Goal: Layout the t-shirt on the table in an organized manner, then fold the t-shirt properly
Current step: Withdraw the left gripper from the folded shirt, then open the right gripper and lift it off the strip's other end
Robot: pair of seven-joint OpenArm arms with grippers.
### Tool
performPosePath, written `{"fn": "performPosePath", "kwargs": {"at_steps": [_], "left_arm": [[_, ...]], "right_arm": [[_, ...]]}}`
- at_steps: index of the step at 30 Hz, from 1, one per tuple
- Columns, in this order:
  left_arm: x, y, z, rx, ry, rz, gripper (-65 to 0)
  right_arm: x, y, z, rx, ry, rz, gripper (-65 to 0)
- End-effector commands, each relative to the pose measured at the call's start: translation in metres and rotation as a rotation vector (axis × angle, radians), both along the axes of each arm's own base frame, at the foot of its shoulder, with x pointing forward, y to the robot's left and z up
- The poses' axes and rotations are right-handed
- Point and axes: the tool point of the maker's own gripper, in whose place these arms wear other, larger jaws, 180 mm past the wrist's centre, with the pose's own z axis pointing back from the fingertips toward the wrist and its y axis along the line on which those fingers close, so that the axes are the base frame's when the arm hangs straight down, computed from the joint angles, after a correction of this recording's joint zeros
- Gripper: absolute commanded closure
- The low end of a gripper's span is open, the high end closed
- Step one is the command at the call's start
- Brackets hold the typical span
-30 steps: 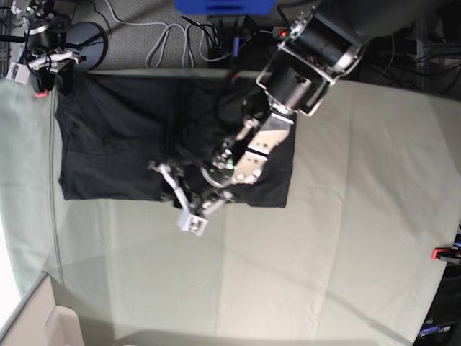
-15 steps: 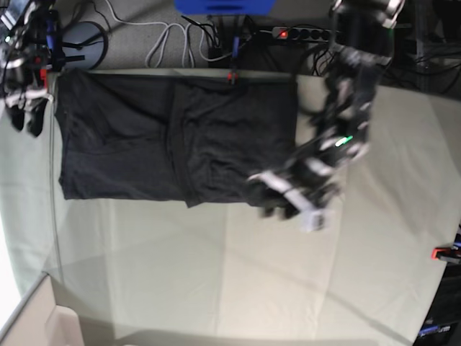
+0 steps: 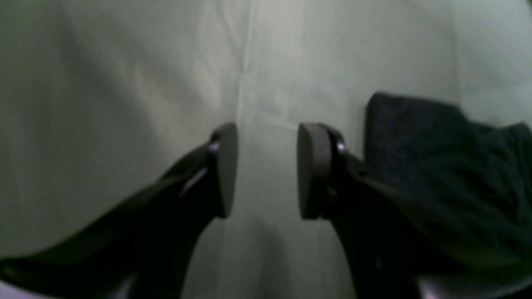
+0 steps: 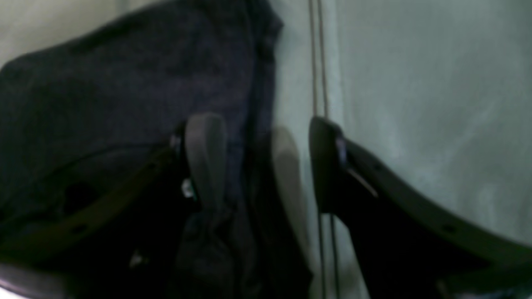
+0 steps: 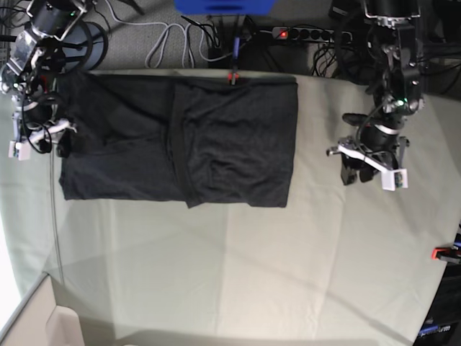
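Note:
The dark t-shirt (image 5: 176, 140) lies flat on the table (image 5: 252, 267) as a folded rectangle, with a fold ridge running down its middle. My left gripper (image 5: 358, 173) hovers over bare cloth to the right of the shirt. In the left wrist view it (image 3: 266, 170) stands open with nothing between its fingers, and the t-shirt (image 3: 449, 174) shows off to the right. My right gripper (image 5: 54, 140) sits at the shirt's left edge. The right wrist view shows it (image 4: 266, 166) open, with the t-shirt (image 4: 124, 91) edge lying under and between its fingers.
A thin cord (image 5: 54, 216) runs along the table's left side, close to my right gripper. Red clamps sit at the far edge (image 5: 232, 76) and the right edge (image 5: 441, 253). Cables and a power strip (image 5: 302, 32) lie beyond the far edge.
My left arm has swung away from the shirt's front edge to the right, onto bare table. My right arm has come down from the far left corner to the shirt's left edge.

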Motion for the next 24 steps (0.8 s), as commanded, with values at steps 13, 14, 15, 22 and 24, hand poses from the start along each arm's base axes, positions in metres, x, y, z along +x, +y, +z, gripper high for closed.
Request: {"fn": "performPosePath", "kwargs": {"at_steps": [13,14,15,22,24], "left_arm": [[0.008,0.004,0.011,0.006,-0.043,0.000,-23.1],[0.008,0.004,0.011,0.006,-0.043,0.000,-23.1],[0.008,0.004,0.012,0.007,-0.043,0.000,-23.1],[0.008,0.004,0.011,0.006,-0.043,0.000,-23.1],[0.008,0.004,0.011,0.006,-0.043,0.001,-23.1]], "right_arm": [[0.018,0.006,-0.013,0.010,0.026,0.044,-35.7],[0.017,0.006,-0.016,0.014,0.033,0.046,-37.3],[0.016,0.006,-0.018,0.017,0.040,0.045,-39.3],[0.015,0.006,-0.017,0.018,0.036,0.040,-42.2],[0.010,0.004,-0.019,0.016,0.044,0.040,-42.2]]}}
